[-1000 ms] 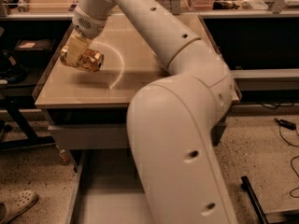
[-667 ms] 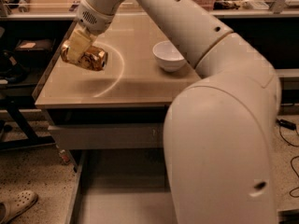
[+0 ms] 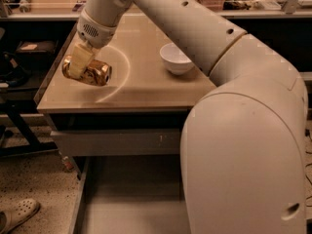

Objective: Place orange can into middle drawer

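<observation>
Orange can [image 3: 97, 73] — a small, dented, shiny golden-orange metal drink can — lies on its side in the grip of the two-finger gripper [image 3: 80, 67]. The gripper hangs at the end of the big white robot arm [image 3: 195, 28], over the left front part of the flat tan tabletop [image 3: 141, 87]. Its pale fingers [image 3: 79, 58] are closed on the can's left half: one finger runs down across the near face, and the other is hidden behind the can. The can's right end sticks out past the fingers, pointing toward the middle of the table. The can's underside is a little above the tabletop, not touching it.

A round white bowl [image 3: 176, 58] stands upright on the same tabletop, well apart from the can, to its right and a little farther back. Part of the arm crosses above it.

Below the table edge runs a grey drawer front with white scratch marks [image 3: 117, 143]. Lower still, the middle drawer [image 3: 131, 199] — wide, shallow, grey metal, with a flat floor and a low left wall — is pulled out toward the camera. Its right side is covered by the arm's bulky white shell [image 3: 243, 165]. The can is well above the drawer and off to the left of its middle.

A pale clog-like shoe [image 3: 17, 214] lies on the speckled floor at the lower left.
</observation>
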